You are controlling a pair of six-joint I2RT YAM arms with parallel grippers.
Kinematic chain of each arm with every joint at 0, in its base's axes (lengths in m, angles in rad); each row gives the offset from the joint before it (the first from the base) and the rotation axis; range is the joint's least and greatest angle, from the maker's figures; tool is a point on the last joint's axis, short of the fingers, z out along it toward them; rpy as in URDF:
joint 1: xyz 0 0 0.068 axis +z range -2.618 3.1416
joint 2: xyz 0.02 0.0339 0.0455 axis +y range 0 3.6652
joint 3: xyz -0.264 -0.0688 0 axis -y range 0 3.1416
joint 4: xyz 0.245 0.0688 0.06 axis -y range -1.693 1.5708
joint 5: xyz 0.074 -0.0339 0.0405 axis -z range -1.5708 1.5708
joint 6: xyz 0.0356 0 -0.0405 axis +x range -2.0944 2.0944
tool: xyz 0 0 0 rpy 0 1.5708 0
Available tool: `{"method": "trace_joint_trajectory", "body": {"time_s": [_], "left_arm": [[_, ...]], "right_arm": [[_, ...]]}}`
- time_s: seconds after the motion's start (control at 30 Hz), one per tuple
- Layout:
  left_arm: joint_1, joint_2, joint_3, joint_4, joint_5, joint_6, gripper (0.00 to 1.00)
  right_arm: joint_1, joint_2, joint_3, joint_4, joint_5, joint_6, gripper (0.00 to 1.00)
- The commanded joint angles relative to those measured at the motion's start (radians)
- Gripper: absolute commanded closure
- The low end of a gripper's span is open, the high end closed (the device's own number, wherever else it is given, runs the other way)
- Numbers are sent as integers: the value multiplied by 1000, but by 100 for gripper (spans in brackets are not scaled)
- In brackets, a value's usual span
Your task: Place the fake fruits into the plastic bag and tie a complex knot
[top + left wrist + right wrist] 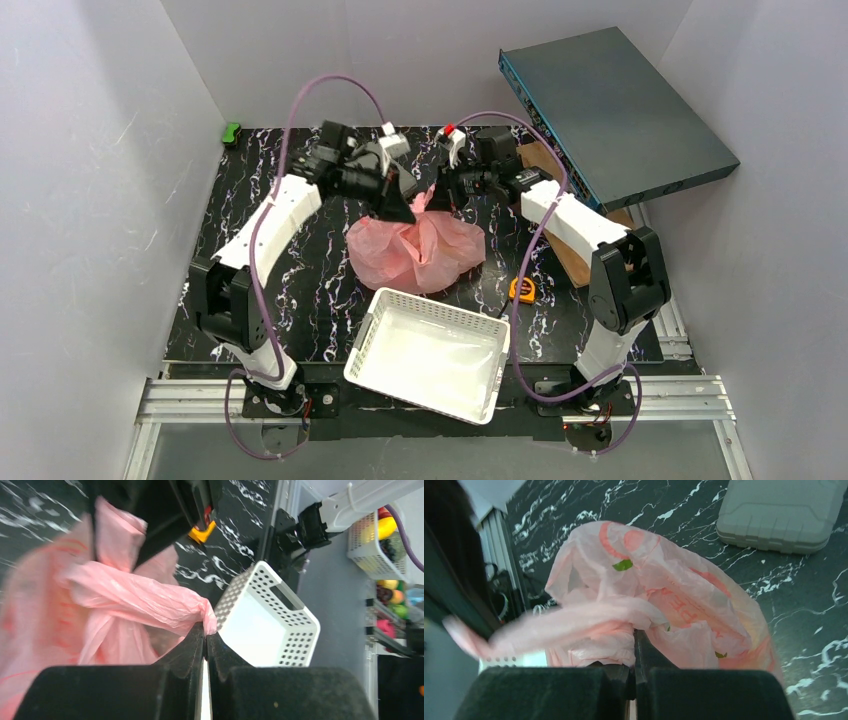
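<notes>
The pink plastic bag (415,252) lies bunched on the dark marbled table, just beyond the white basket. My left gripper (408,205) is shut on one pink handle strip (150,597) at its tip. My right gripper (445,193) is shut on a bunched part of the bag (684,600). Both grippers meet above the bag's far top. The fruits are hidden inside the bag; only a yellowish glow shows through. No finished knot shows.
A white lattice basket (372,330) stands near the front edge and shows in the left wrist view (295,625). A yellow-orange tape measure (522,289) lies right of the bag. A dark flat box (610,110) leans at the back right. A grey case (781,515) lies beyond the bag.
</notes>
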Motion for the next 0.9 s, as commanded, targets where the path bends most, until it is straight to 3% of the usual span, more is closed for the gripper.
{"method": "trace_joint_trajectory", "body": {"time_s": [0.0,0.2,0.4,0.6,0.73,0.87], "left_arm": [[-94,-70,-166,113,-19,-260,100],[-124,24,-290,190,-375,-390,100],[-52,31,-369,430,-516,-469,100],[-27,104,-321,576,-565,-413,100],[25,107,-263,640,-447,-398,100],[20,-12,-304,646,-371,-368,100]], "right_arm": [[1,-52,-3,143,197,232,99],[6,-76,-11,190,233,344,99],[26,-147,-110,248,272,363,99],[86,-133,-108,318,462,404,99],[92,-103,-59,334,611,463,99],[103,-127,-75,328,722,474,99]]}}
